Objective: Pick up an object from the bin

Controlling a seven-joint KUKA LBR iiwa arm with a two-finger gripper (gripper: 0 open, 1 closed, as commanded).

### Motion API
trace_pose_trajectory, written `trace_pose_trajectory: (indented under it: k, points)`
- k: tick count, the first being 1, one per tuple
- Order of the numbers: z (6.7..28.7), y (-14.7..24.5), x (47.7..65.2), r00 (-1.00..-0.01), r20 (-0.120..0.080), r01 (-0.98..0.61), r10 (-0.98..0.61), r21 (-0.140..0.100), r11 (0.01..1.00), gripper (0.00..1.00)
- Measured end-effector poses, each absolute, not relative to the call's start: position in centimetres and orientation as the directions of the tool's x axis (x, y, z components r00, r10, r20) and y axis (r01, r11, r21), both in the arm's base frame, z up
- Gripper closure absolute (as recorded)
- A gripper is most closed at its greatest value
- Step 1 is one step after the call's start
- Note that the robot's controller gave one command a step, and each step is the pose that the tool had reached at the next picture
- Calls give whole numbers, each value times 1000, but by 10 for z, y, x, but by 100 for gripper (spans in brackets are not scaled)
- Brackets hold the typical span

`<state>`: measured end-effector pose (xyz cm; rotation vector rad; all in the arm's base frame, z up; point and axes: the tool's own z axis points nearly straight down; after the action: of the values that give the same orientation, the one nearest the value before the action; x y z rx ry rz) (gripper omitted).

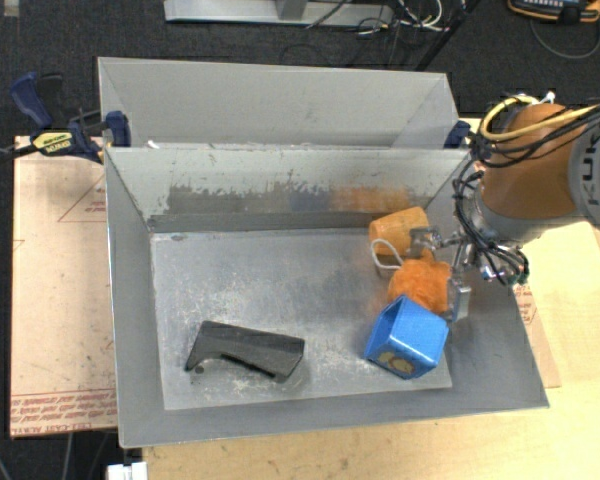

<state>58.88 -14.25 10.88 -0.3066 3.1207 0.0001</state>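
My gripper (441, 270) is low at the bin's right side and stands open. One fingertip (421, 239) is by the tan piece and the other (459, 299) by the blue box. Between them lies an orange fuzzy lump (418, 282) on the bin floor. A tan rounded block (397, 228) with a white loop sits just behind the lump, against the back wall. A blue box (408, 337) with a round yellow mark rests tilted in front of the lump, touching it.
A black wedge-shaped piece (247, 351) lies at the bin's front left, well away from the gripper. The arm with its orange cover and cables leans in over the right rim.
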Motion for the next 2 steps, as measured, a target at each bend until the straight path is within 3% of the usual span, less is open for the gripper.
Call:
trace_pose_trajectory:
  k: [1, 2]
  points:
    - [97, -143, 596, -993, 6, 119, 119, 4, 993, 0]
    - [74, -142, 619, -927, -5, -375, -375, -1, 927, 100]
